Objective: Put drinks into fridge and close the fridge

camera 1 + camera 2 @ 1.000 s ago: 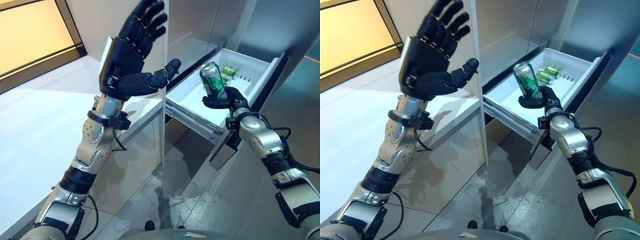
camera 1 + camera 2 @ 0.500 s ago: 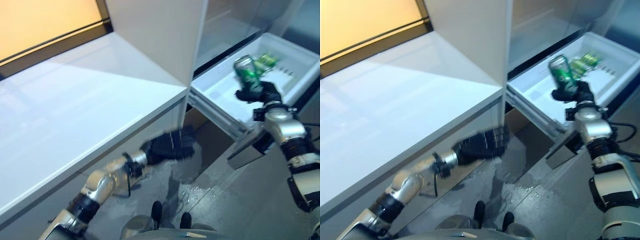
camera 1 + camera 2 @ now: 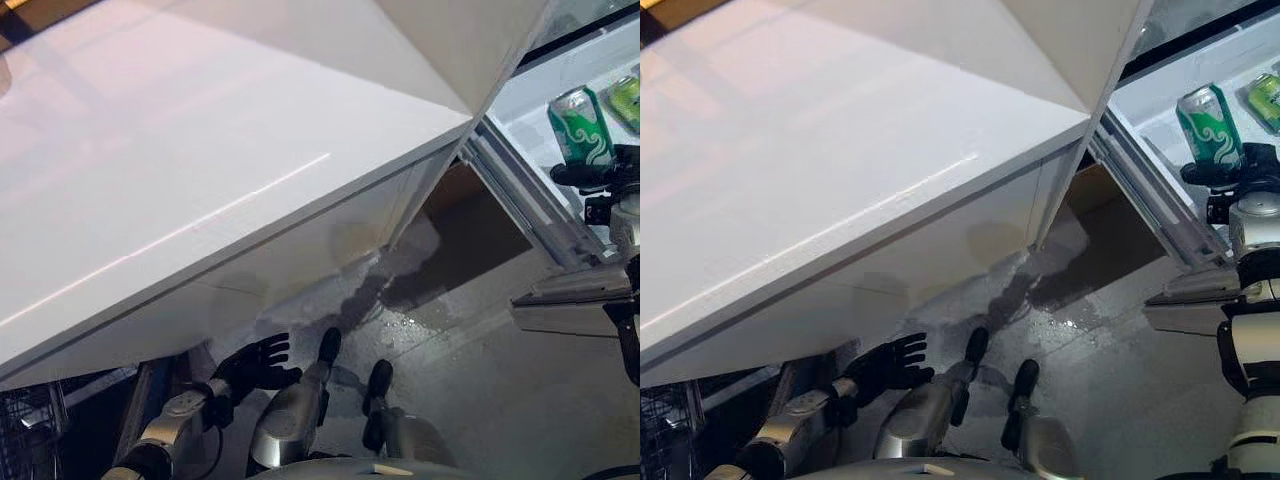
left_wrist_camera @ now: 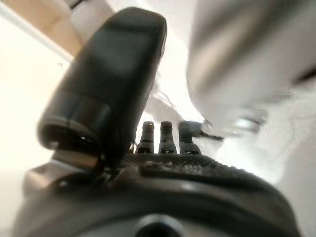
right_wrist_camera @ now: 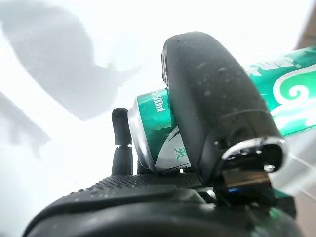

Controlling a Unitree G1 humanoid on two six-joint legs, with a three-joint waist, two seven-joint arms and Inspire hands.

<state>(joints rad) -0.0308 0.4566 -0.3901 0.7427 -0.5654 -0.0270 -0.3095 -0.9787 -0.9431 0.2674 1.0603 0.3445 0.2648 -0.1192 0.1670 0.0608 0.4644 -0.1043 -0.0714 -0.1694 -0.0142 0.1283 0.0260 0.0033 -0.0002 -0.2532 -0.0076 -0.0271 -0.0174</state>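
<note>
A green drink can (image 3: 579, 126) stands upright in my right hand (image 3: 608, 172), whose fingers and thumb (image 5: 217, 98) are curled round it (image 5: 163, 133). It hovers over the white pulled-out fridge drawer (image 3: 520, 95) at the far right. Another green can (image 3: 628, 96) lies in that drawer at the view's edge. My left hand (image 3: 255, 366) hangs low near the floor under the counter, fingers spread and holding nothing; its wrist view shows straight fingers (image 4: 163, 136).
A broad white counter (image 3: 200, 170) fills the upper left. A tall white panel (image 3: 470, 45) stands between counter and fridge. The drawer's metal rails (image 3: 520, 200) and a grey front (image 3: 570, 300) jut out over the speckled grey floor (image 3: 470, 370).
The camera has swung down and left. My left hand dropped further, from under the counter edge to near the floor. The right hand still holds the can over the drawer.
</note>
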